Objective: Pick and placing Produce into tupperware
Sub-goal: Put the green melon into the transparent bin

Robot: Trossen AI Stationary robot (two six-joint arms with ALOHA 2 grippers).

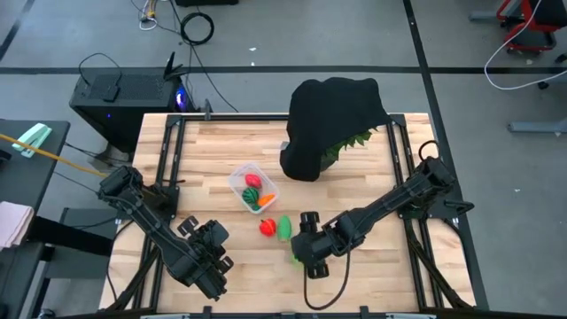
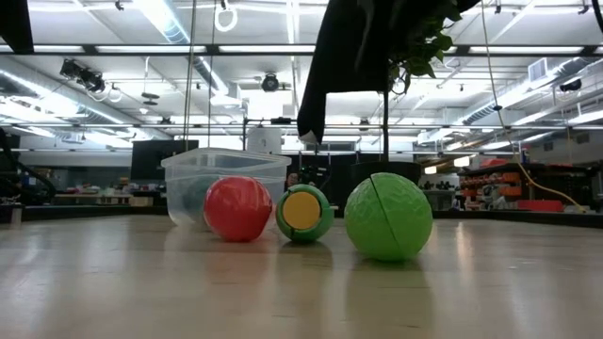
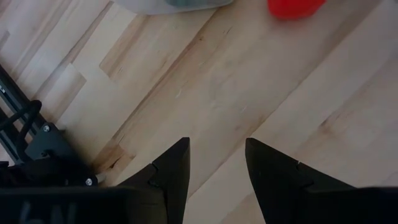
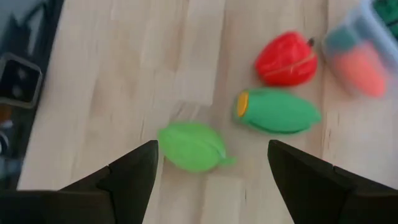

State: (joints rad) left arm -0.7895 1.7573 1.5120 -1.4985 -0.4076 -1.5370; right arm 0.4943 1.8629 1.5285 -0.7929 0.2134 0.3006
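The clear tupperware (image 1: 252,186) stands mid-table and holds a red, a dark-green and an orange toy. A red toy (image 1: 267,228) and a green toy with a yellow end (image 1: 284,228) lie on the wood near it. A light-green toy (image 4: 193,147) lies closer to the table's near edge. My right gripper (image 4: 212,148) is open above that light-green toy, a finger off to each side, touching nothing. My left gripper (image 3: 217,143) is open and empty over bare wood at the near left (image 1: 211,236). In the low view the three loose toys (image 2: 303,213) rest in front of the tupperware (image 2: 226,179).
A black cloth over spiky green leaves (image 1: 332,124) stands at the back right of the table. Black frame rails (image 1: 168,159) run along the table's left and right sides. A bracket of the frame shows near my left gripper (image 3: 50,146).
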